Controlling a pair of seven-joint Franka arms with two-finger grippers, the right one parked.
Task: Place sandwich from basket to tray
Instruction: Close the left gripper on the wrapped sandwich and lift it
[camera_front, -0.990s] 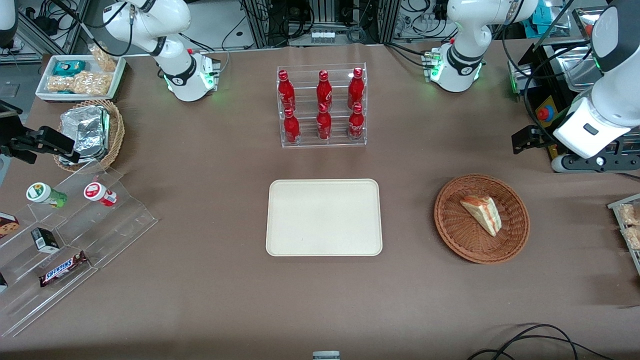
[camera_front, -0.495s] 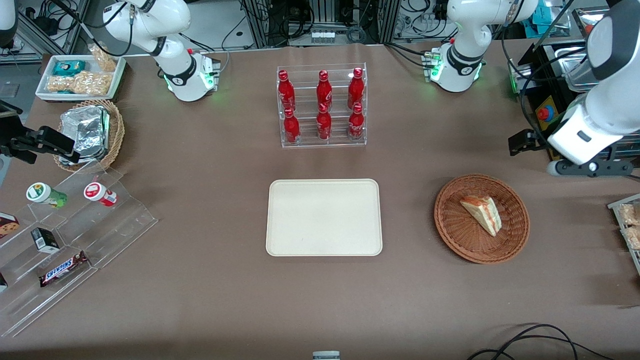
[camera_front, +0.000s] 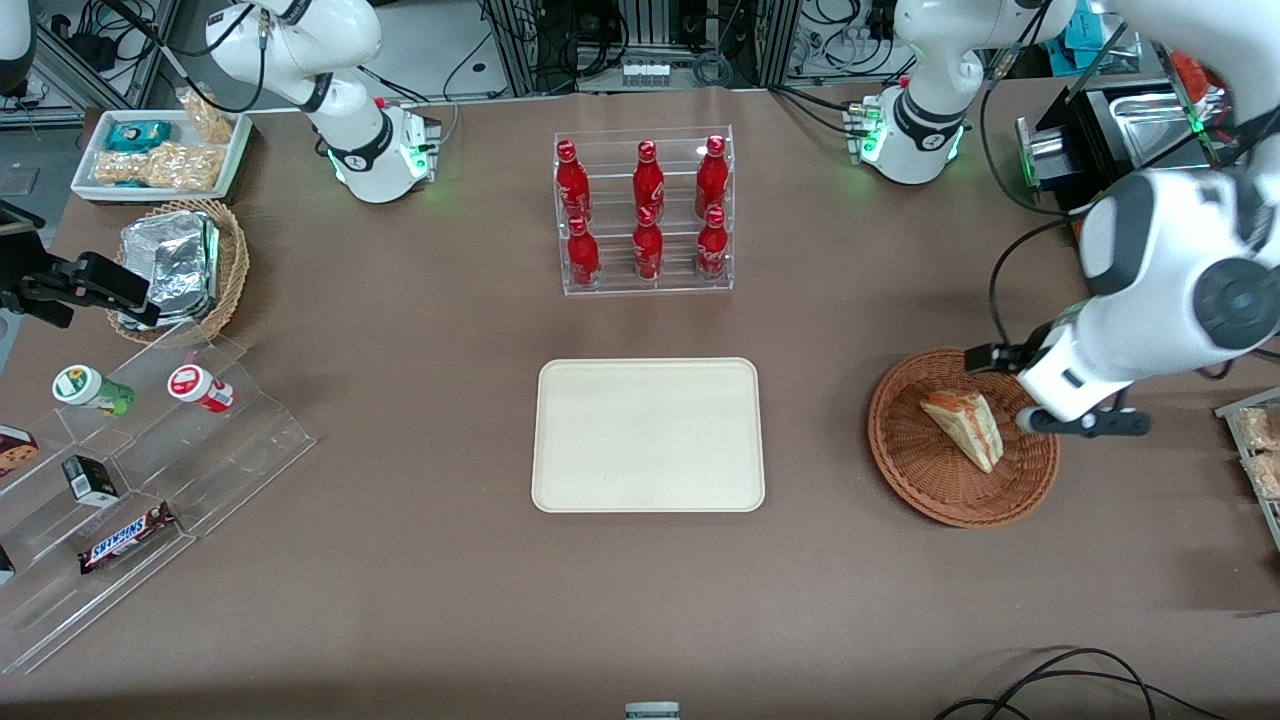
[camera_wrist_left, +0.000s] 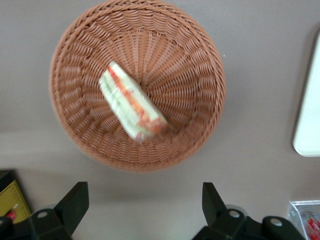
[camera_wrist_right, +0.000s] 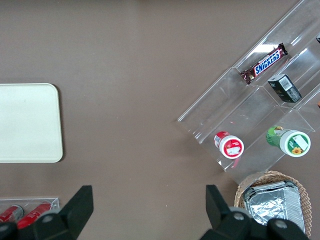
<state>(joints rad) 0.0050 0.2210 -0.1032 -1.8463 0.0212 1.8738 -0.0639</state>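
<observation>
The sandwich (camera_front: 965, 428), a white wedge with red-orange filling, lies in the shallow reddish-brown basket (camera_front: 900, 450), toward the working arm's end of the table. My left gripper (camera_front: 1085, 423) hangs above the basket's rim. In the left wrist view the sandwich (camera_wrist_left: 132, 107) rests near the middle of the basket (camera_wrist_left: 200, 60). My gripper (camera_wrist_left: 144, 200) is open and holds nothing, with only bare table between its fingers (camera_wrist_left: 75, 205), just outside the rim. The cream tray (camera_front: 648, 435) sits empty at the table's middle, and its edge (camera_wrist_left: 307, 120) shows beside the basket.
A clear rack of red bottles (camera_front: 645, 215) stands farther from the front camera than the tray. A stepped acrylic shelf of snacks (camera_front: 150, 450), a tan basket of foil packets (camera_front: 185, 265) and a white snack tray (camera_front: 160, 150) sit toward the parked arm's end. A snack rack (camera_front: 1255, 450) stands beside the basket.
The left arm has swung down and nearer the front camera, from beside the black box to high above the basket. Sandwich, basket and tray have not moved.
</observation>
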